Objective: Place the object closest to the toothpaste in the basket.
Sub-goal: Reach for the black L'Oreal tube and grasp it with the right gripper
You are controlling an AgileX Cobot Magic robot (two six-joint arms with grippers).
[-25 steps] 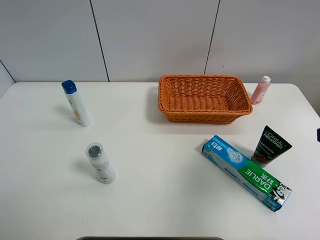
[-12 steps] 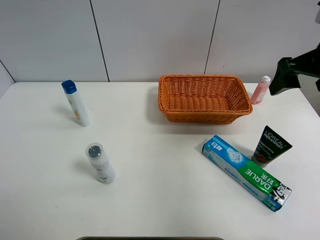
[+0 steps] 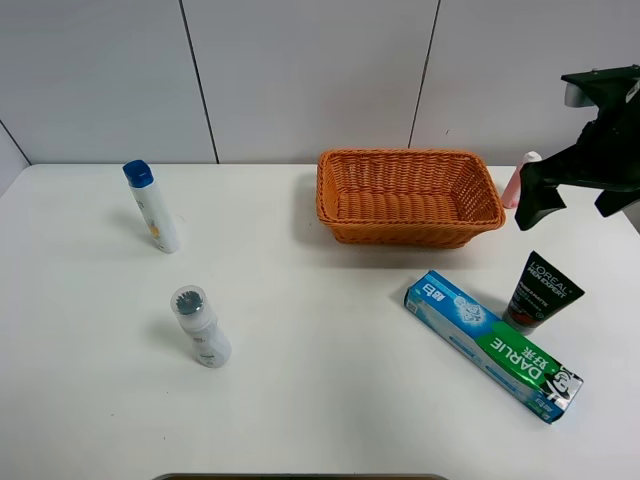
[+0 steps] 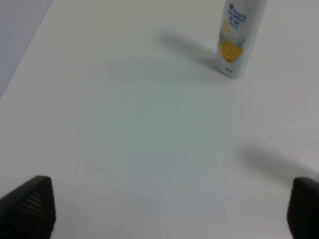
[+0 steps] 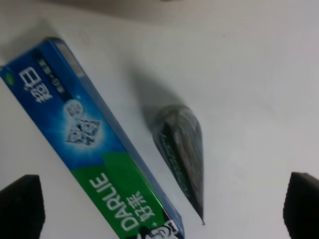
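While the left gripper (image 4: 167, 206) hangs with its jaws spread wide over the bare white table (image 3: 300, 400) near the tall white bottle with a blue cap (image 3: 152, 207), a squat white bottle with a grey ribbed cap (image 3: 200, 327) stands nearer the front. Further right sits the orange woven basket (image 3: 400, 232). In front of it lies the blue-and-green toothpaste box (image 3: 492, 345), with the black upright tube (image 3: 541, 291) just beside it, untouched. The right gripper (image 3: 537, 203), jaws wide apart and empty, hangs over the tube and masks part of the pink bottle with a white cap (image 3: 513, 185). Half a second ago it was higher and that bottle showed whole. The tube stands near the table's right edge; the table's wide middle lies open.
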